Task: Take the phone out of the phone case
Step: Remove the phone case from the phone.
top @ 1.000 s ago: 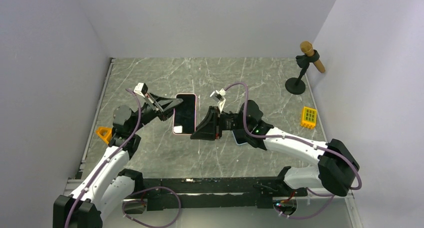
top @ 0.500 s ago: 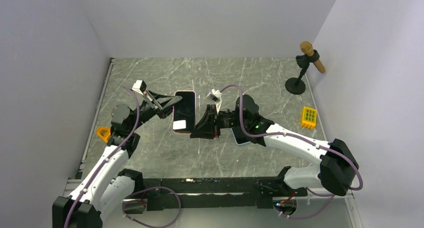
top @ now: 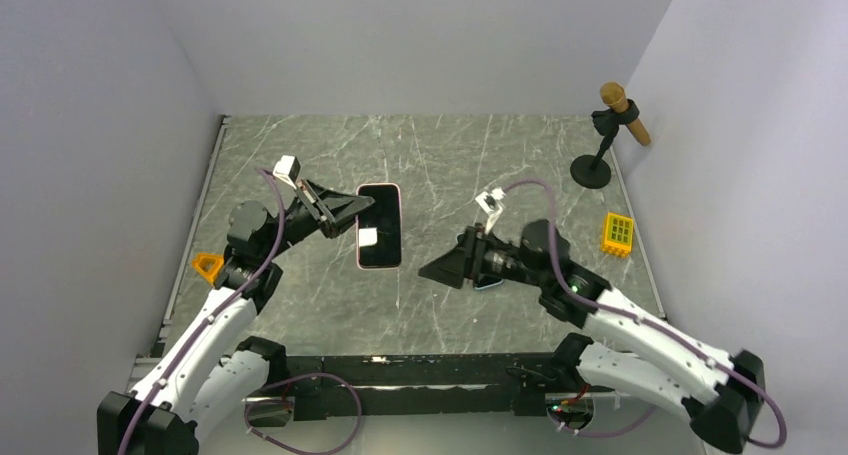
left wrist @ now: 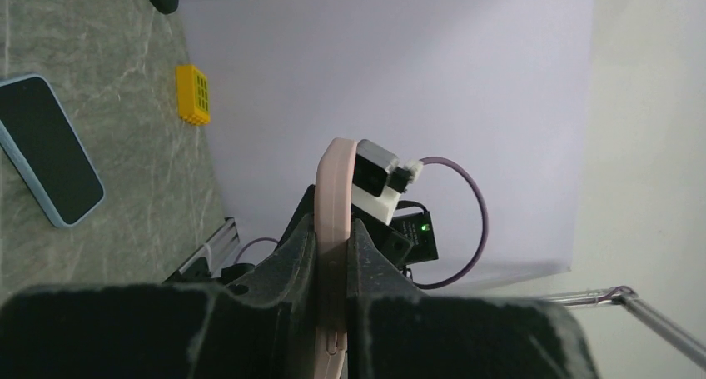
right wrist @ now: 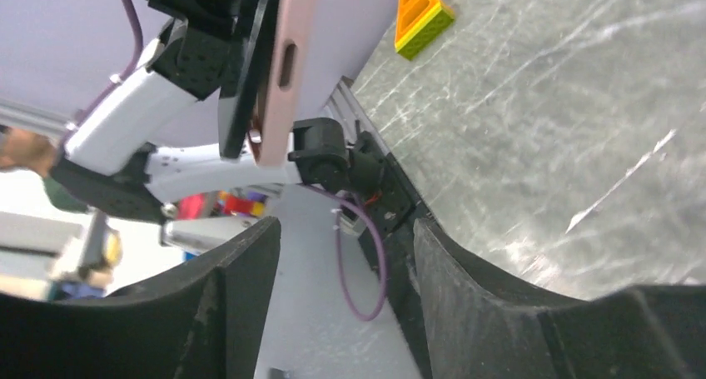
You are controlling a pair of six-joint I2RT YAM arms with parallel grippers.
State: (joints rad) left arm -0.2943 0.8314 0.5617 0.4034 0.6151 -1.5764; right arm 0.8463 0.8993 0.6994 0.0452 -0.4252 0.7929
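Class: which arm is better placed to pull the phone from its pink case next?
Right, probably. The right tool is open, empty and faces the cased phone; the left tool is shut on it, holding it up.

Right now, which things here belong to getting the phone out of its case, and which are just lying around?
Job: pink-cased phone, left gripper holding it, open right gripper.
Lying about: blue-edged phone, yellow block, orange wedge, microphone on stand.

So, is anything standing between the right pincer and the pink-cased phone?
Nothing visible. The open right pincer faces the pink-cased phone, clamped in the left pincer, with only bare table between them.
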